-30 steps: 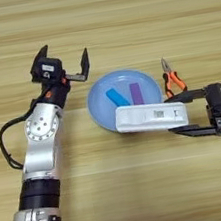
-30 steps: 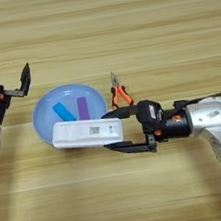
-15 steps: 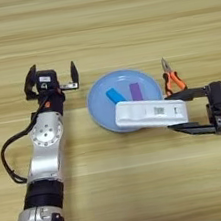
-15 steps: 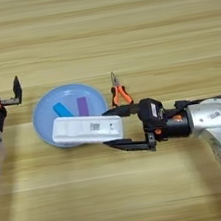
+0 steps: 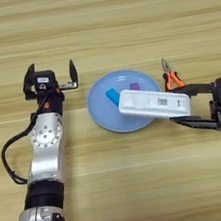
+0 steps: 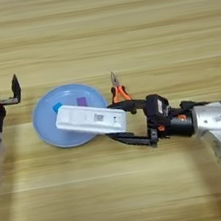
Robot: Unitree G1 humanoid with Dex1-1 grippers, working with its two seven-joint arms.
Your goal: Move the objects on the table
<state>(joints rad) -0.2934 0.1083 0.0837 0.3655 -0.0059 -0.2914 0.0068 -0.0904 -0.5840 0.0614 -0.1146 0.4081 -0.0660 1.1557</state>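
The right gripper [image 6: 122,123] is reaching in from the right, its two black fingers pinching the right end of the long white remote-like bar [image 6: 90,118], one finger above and one below. The bar is held slightly tilted in the air over the right part of the round light-blue plate [image 5: 103,118]. A blue block [image 5: 113,96] and a purple block [image 5: 134,86] are peeking out behind it on the plate. The orange-handled needle-nose pliers [image 5: 170,76] are lying on the wooden table [image 5: 99,28] just right of the plate. The left gripper [image 5: 49,76] is hovering left of the plate, fingers spread and empty.
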